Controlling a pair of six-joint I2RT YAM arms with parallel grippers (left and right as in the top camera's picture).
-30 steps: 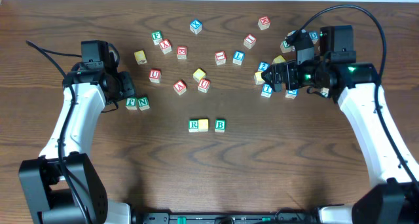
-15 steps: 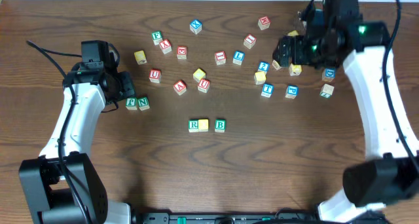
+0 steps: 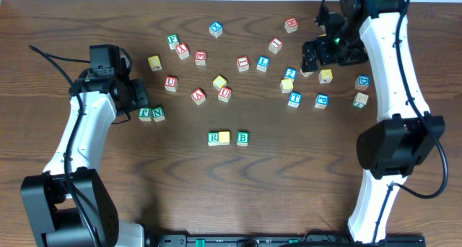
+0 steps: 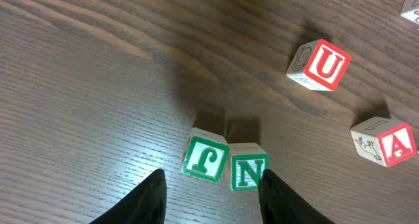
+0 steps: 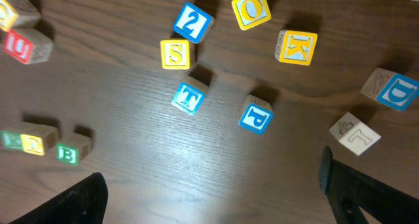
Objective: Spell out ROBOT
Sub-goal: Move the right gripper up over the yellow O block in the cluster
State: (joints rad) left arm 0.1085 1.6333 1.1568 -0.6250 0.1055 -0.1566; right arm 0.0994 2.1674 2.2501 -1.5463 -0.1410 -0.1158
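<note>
A row on the table reads green R (image 3: pixel 214 137), a yellow block (image 3: pixel 224 137), and green B (image 3: pixel 242 137). My right gripper (image 3: pixel 312 58) hangs open and empty high over the right cluster of blocks; it shows in the right wrist view (image 5: pixel 213 198). Below it lie a yellow O (image 5: pixel 251 8), blue T (image 5: pixel 188 97), yellow S (image 5: pixel 175 54), blue 2 (image 5: pixel 190 22), yellow K (image 5: pixel 296 46) and blue P (image 5: pixel 255 117). My left gripper (image 3: pixel 141 100) is open and empty (image 4: pixel 213 198), just short of green J (image 4: pixel 205 158) and green N (image 4: pixel 249 171).
Several more letter blocks lie across the far half of the table, among them red U (image 4: pixel 319 64) and red A (image 4: pixel 386 142). A blue D (image 5: pixel 396 92) and a white block (image 5: pixel 353 133) lie at the far right. The table's far edge is close behind my right arm.
My right arm has moved from the right cluster toward the far edge, and the gripper is still empty. The left arm has not moved.
</note>
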